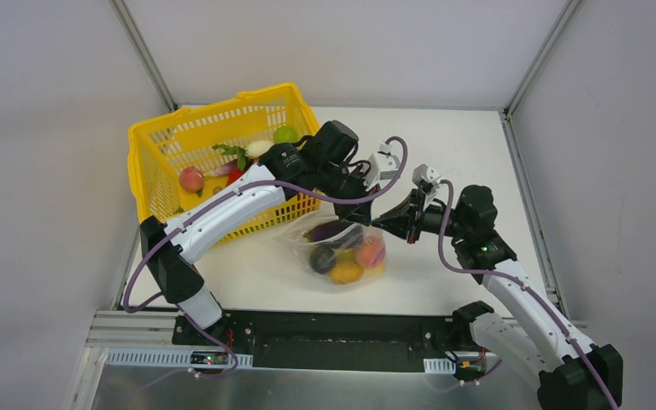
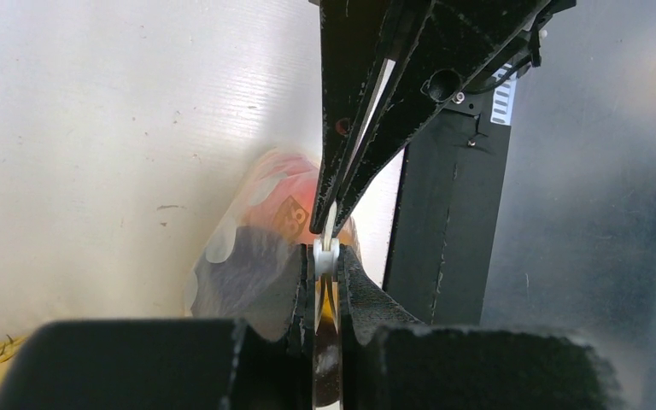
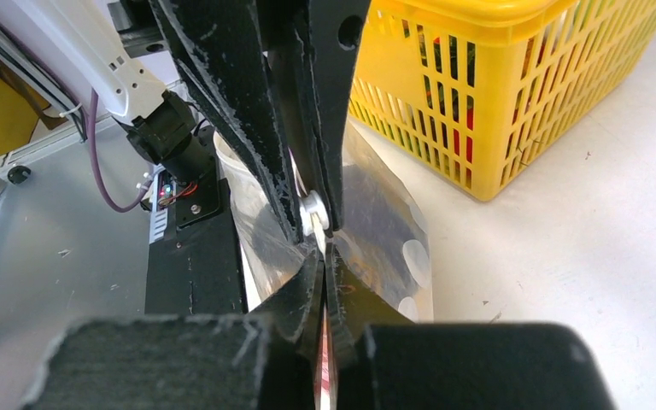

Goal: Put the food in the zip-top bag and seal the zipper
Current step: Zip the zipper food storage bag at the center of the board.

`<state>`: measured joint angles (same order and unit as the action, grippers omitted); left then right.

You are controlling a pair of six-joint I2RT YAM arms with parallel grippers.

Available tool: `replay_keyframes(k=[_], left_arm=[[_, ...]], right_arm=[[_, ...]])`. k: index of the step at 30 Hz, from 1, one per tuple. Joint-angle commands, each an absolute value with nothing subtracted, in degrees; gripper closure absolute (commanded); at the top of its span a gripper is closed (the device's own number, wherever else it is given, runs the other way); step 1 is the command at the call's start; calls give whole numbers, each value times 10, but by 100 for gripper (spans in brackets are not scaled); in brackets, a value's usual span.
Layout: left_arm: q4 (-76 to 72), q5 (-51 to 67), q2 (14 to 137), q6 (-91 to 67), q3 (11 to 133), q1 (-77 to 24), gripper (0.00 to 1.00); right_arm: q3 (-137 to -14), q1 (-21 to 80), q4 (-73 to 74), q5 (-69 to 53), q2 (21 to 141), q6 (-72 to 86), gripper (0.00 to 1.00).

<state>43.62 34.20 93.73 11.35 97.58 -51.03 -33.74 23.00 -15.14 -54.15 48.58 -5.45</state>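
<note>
Two pincers on one seam, loading part done.

Worktop [image 1: 478, 154]: pale. The yellow basket [image 1: 149, 154] stands at the far left and the zip-top bag [image 1: 303, 237] lies near the middle, just in front of it.

Basket: not emptied. A peach-coloured piece [image 1: 190, 178], a red one [image 1: 235, 173], a whitish one [image 1: 259, 148] and a green round fruit [image 1: 285, 134] lie inside. I can't tell from here whether all of them are meant for the bag.

Bag: holds the dark eggplant [image 1: 335, 231], a dark round piece [image 1: 322, 258], an orange piece [image 1: 346, 272] and a red one [image 1: 370, 251]. The far right corner is lifted off the worktop to where my fingers meet.

My left pincer [image 2: 325, 269]: closed tight on the zipper [image 2: 325, 350], the small white slider pinched between the pads. My right pincer [image 3: 323, 260]: likewise clamped on that strip, tip to tip with the left.

Between the left pincer's tips sits a small white piece [image 3: 313, 211]. It is the slider.

Judgement: some food is bagged and sealing is in hand. How much of the seam is pressed shut isn't visible. What is left is to run the closure along the edge and check the basket.
</note>
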Motion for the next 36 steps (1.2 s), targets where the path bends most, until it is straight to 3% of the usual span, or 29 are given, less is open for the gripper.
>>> replay_keyframes(k=[1,27,32,34,36], left_arm=[[462,312,915,121,964,-513,100],[467,247,839,129,884,-502,100],[429,272,819,113,868,-501,100],[420,290,822,109,874,-502,100],[419,299,831,108,887,-501,100]], right_arm=[[-330,229,-209,-513,462,-30,100],[-310,229,-204,-466,411,-24,100],[-318,228,-190,-503,419,-35,100],[-326,229,-184,-520,430,-39,87],[-335,229,-177,-552,445,-46,64]])
